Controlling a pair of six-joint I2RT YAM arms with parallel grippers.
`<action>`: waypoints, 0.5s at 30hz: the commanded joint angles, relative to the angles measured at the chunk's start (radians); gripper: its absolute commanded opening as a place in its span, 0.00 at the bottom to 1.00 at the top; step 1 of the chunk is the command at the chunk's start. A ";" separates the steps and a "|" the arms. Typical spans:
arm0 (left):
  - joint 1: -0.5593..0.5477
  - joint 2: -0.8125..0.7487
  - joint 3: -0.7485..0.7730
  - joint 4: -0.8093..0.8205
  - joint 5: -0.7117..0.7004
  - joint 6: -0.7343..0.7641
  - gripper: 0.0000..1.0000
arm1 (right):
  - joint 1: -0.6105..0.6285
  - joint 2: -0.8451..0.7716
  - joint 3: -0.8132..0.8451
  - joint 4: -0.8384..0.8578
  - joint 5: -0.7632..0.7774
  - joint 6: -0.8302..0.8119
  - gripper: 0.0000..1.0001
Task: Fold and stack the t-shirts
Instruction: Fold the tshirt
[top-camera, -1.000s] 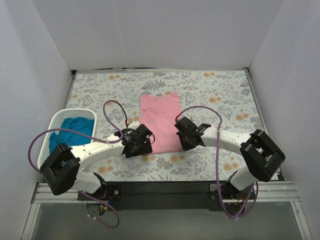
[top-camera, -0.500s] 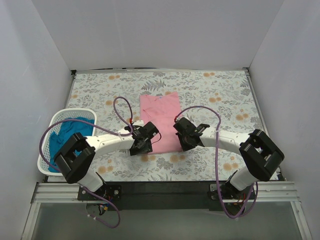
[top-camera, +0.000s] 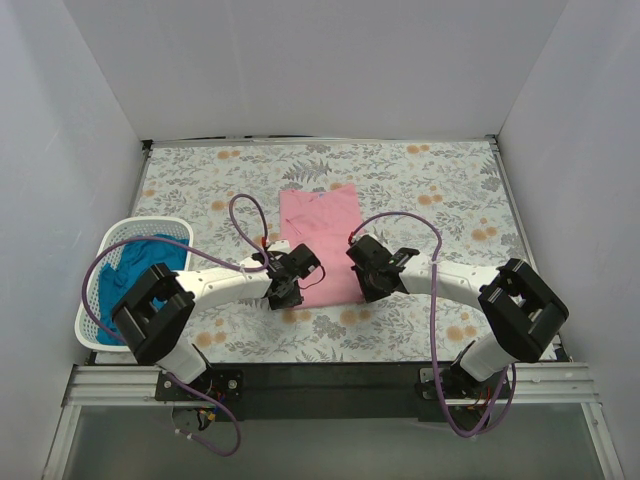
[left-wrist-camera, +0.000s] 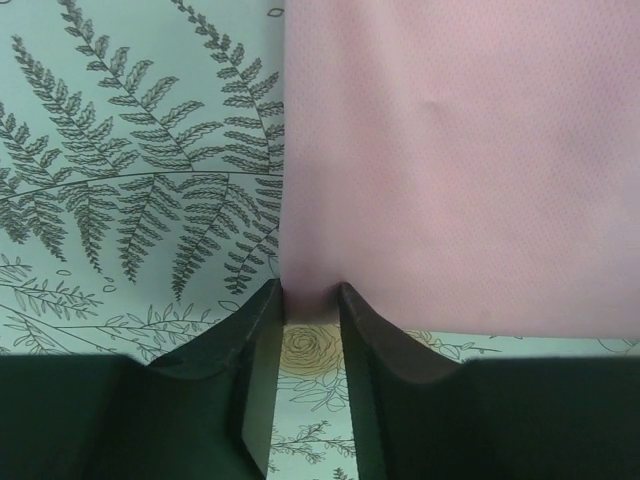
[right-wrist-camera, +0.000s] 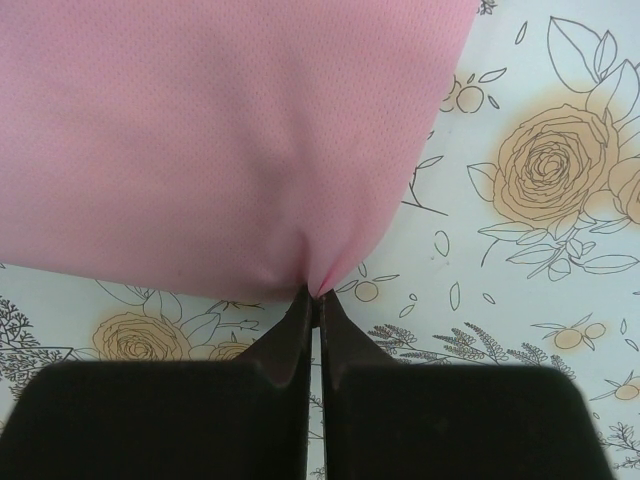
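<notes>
Flat shirt (top-camera: 322, 235) lay on the table (top-camera: 450, 190), near its middle. Left gripper (top-camera: 284, 296) sat at its near left corner, right gripper (top-camera: 366, 292) at its near right corner. Basket (top-camera: 112, 240) stood by the left edge, second shirt (top-camera: 135, 275) inside.

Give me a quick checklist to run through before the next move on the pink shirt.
1. Right gripper pinching the pink t-shirt at its near right corner: ok, jaws shut on the fabric.
2. Left gripper gripping the near left corner: not ok, jaws stand apart with the corner between the tips.
3. Shirt lying flat, without big wrinkles: ok.
4. Teal t-shirt out of the way in the basket: ok.
5. All fabric layers caught at each corner: cannot tell.
</notes>
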 joint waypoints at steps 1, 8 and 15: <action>-0.002 0.047 -0.036 -0.015 -0.017 -0.007 0.26 | 0.014 0.062 -0.053 -0.038 -0.005 0.009 0.01; -0.002 0.045 -0.030 -0.045 -0.024 -0.009 0.00 | 0.034 0.048 -0.045 -0.037 -0.003 0.006 0.01; -0.011 -0.051 -0.042 -0.082 0.066 0.002 0.00 | 0.080 -0.045 -0.057 -0.103 -0.033 0.040 0.01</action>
